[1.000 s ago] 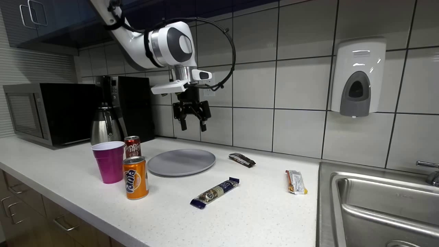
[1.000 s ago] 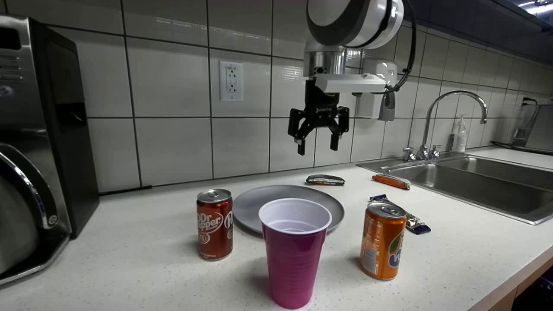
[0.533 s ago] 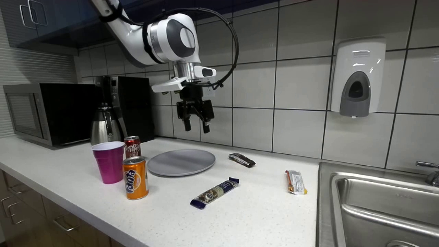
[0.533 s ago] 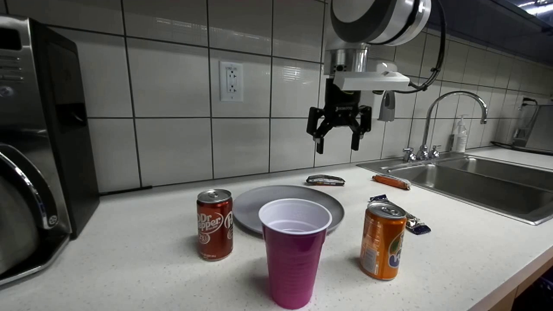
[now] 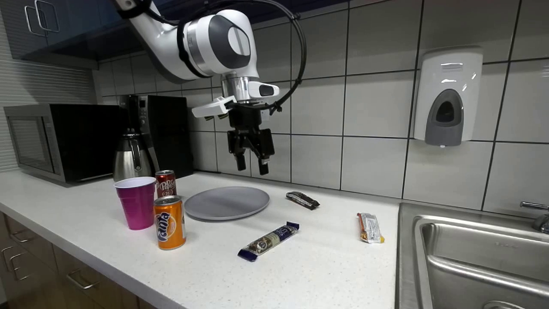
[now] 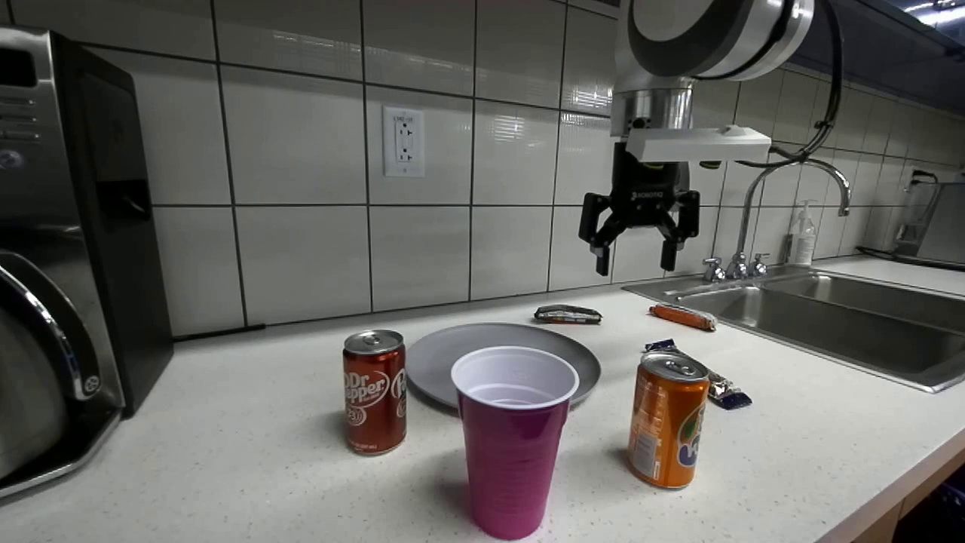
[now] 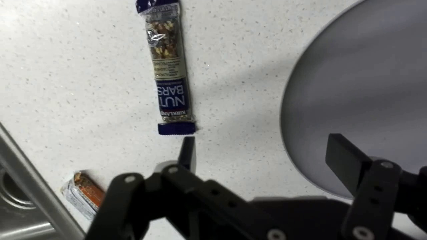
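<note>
A white speckled counter (image 5: 326, 274) spreads across the lower part of both exterior views, and a white jointed robot arm (image 5: 214, 43) enters each from the top. A stainless-steel sink (image 5: 409, 257) sits at the right of both. A round grey plate (image 5: 227, 203) lies near their middle and at the right of the wrist view. The black two-fingered pincer (image 6: 635, 264) hangs in the air over the counter, its fingers (image 7: 188, 151) spread wide. A magenta plastic cup (image 6: 513, 460) stands upright at the bottom centre of an exterior view, between a dark red Dr Pepper can (image 6: 375, 403) and an orange Fanta can (image 6: 667, 430). In the wrist view, a long nut bar (image 7: 169, 66) in clear and navy wrapping lies on the counter at the upper left of centre, its lower end appearing just above a fingertip. A short dark brown wrapped bar (image 5: 303, 200) lies right of the plate in an exterior view, and an orange-and-silver wrapped bar (image 5: 369, 228) near the sink.
</note>
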You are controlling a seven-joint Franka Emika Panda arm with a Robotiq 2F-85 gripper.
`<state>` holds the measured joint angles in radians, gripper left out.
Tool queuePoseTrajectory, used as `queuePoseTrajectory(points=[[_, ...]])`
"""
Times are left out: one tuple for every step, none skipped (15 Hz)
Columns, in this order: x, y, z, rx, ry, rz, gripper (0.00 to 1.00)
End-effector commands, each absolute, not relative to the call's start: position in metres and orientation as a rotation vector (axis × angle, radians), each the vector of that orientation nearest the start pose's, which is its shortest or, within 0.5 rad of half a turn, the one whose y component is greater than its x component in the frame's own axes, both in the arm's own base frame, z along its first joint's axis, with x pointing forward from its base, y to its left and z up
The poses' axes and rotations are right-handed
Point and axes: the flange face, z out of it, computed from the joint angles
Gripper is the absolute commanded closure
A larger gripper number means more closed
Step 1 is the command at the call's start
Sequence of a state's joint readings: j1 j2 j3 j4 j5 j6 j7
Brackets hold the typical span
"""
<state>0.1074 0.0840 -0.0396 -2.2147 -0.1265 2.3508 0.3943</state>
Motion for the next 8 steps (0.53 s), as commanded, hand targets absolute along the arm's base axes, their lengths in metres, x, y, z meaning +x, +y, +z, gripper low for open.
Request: queuePoseTrajectory(points=[[0.525,0.003,0.342,-3.201,0.492,-0.140,0.00],[0.523,-0.006,0.339,-3.199,0.514,-0.132,0.00],[0.521,-0.014,0.336,-3.200,0.530,-0.126,0.00],[0.520,-0.020,0.333,-3.198,0.545,-0.123,0.00],[0.518,-0.026,0.330,-3.200,0.553,-0.124,0.00],[0.517,-0.031,0.327,-3.199,0.562,-0.125,0.00],[0.516,-0.035,0.325,-3.199,0.564,-0.127,0.00],[0.514,-0.038,0.322,-3.209,0.547,-0.135,0.00]])
